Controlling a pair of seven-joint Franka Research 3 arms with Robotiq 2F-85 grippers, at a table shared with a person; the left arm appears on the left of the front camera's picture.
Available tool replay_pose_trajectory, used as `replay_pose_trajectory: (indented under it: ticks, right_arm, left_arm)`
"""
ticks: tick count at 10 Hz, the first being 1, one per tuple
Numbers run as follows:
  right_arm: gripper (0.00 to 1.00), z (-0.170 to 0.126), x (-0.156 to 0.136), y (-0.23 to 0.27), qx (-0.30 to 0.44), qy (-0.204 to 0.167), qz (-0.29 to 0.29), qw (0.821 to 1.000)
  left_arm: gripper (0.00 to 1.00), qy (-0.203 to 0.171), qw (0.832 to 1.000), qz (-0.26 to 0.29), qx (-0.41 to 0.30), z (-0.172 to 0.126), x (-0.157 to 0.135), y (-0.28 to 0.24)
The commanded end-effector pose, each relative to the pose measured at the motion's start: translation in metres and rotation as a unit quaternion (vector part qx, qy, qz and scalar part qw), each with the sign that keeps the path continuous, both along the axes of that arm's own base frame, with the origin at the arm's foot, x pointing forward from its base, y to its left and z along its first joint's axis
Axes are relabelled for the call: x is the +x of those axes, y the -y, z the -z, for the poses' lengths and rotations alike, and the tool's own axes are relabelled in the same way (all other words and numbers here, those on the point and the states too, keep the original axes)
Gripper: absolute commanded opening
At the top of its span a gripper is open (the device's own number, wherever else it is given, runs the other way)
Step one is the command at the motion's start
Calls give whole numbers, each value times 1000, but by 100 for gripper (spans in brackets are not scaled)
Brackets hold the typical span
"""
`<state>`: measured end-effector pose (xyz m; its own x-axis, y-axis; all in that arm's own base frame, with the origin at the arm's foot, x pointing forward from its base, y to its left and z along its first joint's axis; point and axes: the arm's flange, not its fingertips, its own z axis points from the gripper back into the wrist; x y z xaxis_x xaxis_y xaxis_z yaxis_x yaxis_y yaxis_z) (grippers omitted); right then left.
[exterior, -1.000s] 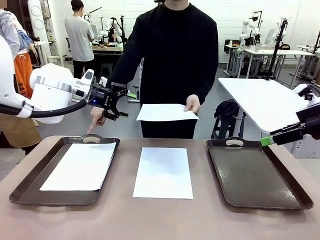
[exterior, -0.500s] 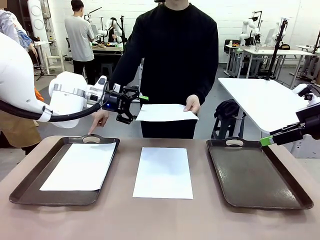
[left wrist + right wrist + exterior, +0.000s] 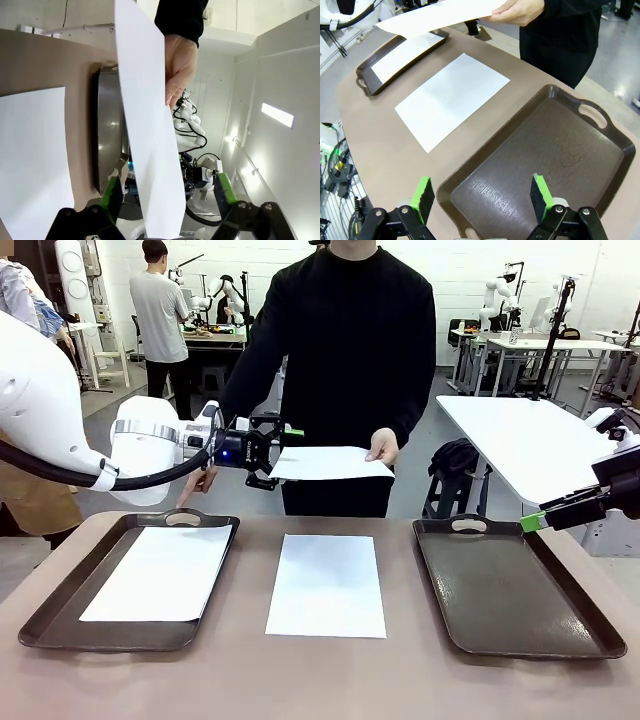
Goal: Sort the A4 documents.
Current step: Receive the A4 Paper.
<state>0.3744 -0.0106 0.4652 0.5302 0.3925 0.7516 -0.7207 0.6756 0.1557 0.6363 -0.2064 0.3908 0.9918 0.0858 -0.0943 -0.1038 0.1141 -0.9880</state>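
1. The middle sheet (image 3: 326,585) lies flat mid-table, long axis 12 to 6. Bare table (image 3: 250,670) strips part it from the left tray (image 3: 85,580) at 9 o'clock and the right tray (image 3: 510,590) at 3 o'clock.
2. The second sheet (image 3: 160,572) lies inside the left tray, long axis near 12 to 6.
3. At 12 o'clock, above the far edge, a person's hand (image 3: 383,447) pinches the third sheet (image 3: 335,462) by its 3 o'clock end; it is near level, long axis 9 to 3.
4. The left gripper (image 3: 280,458) has its jaws apart, straddling that sheet's 9 o'clock edge without touching it.
5. The right gripper (image 3: 482,192), jaws wide apart, hangs over the right tray's rim.

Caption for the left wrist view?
Open left claw straddles the edge of an A4 sheet held by a person's hand.
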Motion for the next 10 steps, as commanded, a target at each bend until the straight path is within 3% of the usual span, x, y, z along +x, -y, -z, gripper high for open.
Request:
replay_pose_trajectory:
  ticks: [1,2,3,4,5,6,7,8,10]
  right_arm:
    - [100,3,5,0,11,7,-7,1000]
    - [100,3,5,0,11,7,-7,1000]
    - [100,3,5,0,11,7,-7,1000]
    - [100,3,5,0,11,7,-7,1000]
    - [100,3,5,0,11,7,-7,1000]
    - [100,3,5,0,11,7,-7,1000]
    - [100,3,5,0,11,7,-7,1000]
    - [100,3,5,0,11,7,-7,1000]
    - [100,3,5,0,11,7,-7,1000]
  left_arm:
    - [81,-3,1000,0,-11,-1,5,-1]
    - [63,-4,1000,3,-14,0,5,-1]
    - [62,-2,1000,3,-11,0,4,-1]
    - [44,0,1000,2,-8,-1,4,-2]
    - [43,0,1000,1,-7,-1,4,-2]
    - [24,0,1000,-1,-7,-1,3,-2]
    - [23,0,1000,-1,-8,-1,2,-2]
    - [5,1,1000,-1,-5,-2,2,-3]
    - [0,4,1000,0,-3,-3,1,-4]
